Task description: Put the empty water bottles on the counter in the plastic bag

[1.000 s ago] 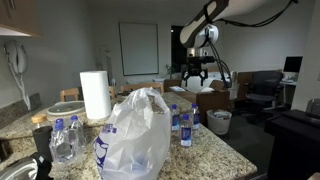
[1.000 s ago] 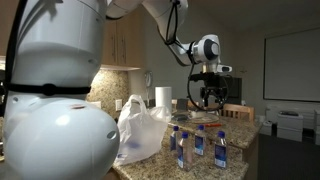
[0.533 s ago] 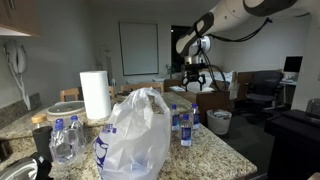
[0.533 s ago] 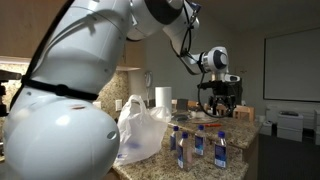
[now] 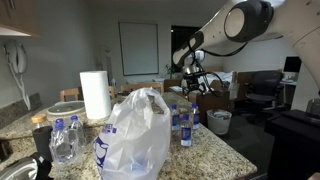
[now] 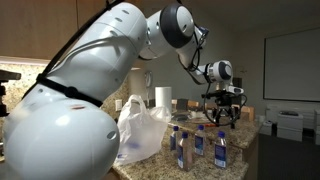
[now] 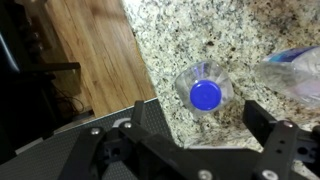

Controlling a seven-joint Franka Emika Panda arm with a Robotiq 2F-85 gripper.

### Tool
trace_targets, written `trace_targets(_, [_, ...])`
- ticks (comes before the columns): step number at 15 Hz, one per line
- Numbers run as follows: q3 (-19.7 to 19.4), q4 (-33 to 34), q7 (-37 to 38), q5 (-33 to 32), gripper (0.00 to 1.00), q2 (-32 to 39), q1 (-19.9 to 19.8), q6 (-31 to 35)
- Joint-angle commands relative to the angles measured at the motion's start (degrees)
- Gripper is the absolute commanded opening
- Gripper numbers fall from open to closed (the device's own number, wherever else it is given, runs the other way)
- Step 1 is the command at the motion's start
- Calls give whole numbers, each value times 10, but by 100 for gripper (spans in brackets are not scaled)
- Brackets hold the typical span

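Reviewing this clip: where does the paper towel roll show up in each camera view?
Exterior view: the paper towel roll stands left of centre, behind and to the left of the plastic bag.
Exterior view: the roll is near the middle, just past the bag's upper right.
Wrist view: not in it.
Shared landmark: the granite counter, seen in all three.

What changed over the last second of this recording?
The gripper came down toward the water bottles with its jaws open, holding nothing. In the wrist view, one blue-capped bottle sits just below it. The bottles, the plastic bag and the paper towel roll stayed where they were on the counter.
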Motion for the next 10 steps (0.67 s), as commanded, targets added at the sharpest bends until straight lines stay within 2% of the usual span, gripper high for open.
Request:
trace_targets(1, [-4, 57, 16, -20, 100, 45, 3, -54])
trace_targets(8, [-4, 108, 7, -46, 100, 94, 16, -94])
trace_targets(9, [-3, 114, 5, -49, 94, 99, 17, -96])
trace_targets(10, [-3, 119, 4, -51, 82, 103, 18, -100])
